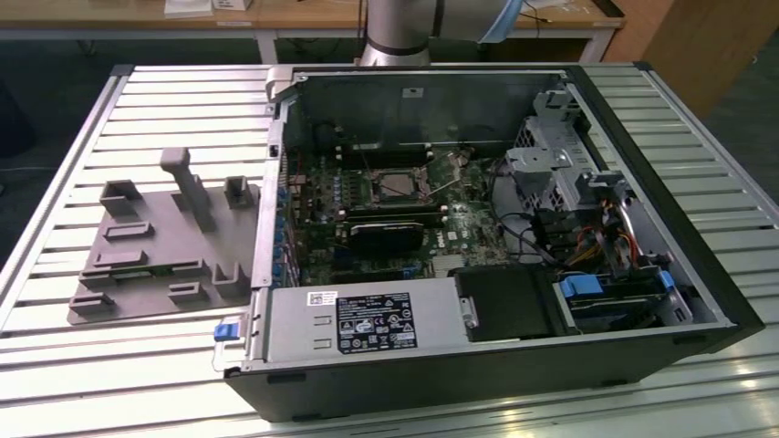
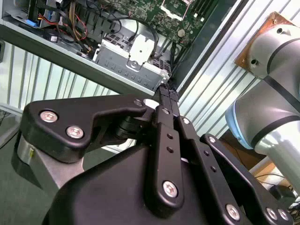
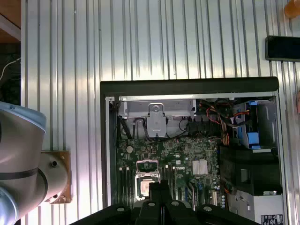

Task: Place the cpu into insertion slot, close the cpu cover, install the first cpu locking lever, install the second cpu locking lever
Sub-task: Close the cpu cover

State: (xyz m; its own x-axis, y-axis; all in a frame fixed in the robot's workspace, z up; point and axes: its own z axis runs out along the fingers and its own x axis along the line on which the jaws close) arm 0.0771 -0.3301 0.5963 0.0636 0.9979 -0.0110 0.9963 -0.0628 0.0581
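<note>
An open computer case [image 1: 681, 274] lies on its side on the slatted table. On its green motherboard, the insertion slot [image 1: 396, 186] sits inside a silvery frame. In the first wrist view a tan square that looks like the cpu [image 3: 142, 186] lies in the slot, partly hidden by my fingertips. The cpu cover [image 3: 147, 165], a thin metal frame with a window, appears folded back beside it. A thin locking lever [image 1: 453, 185] sticks up next to the slot. My black gripper [image 3: 159, 186] hangs high above the board. Its fingers [image 2: 165, 101] are shut together with nothing seen between them.
A grey fixture block [image 1: 159, 251] with posts lies on the table at the exterior view's left of the case. Inside the case are black memory slots, a labelled power supply [image 1: 365, 324], drive cages [image 1: 572, 173] and cable bundles. The arm's base [image 1: 396, 32] stands behind the case.
</note>
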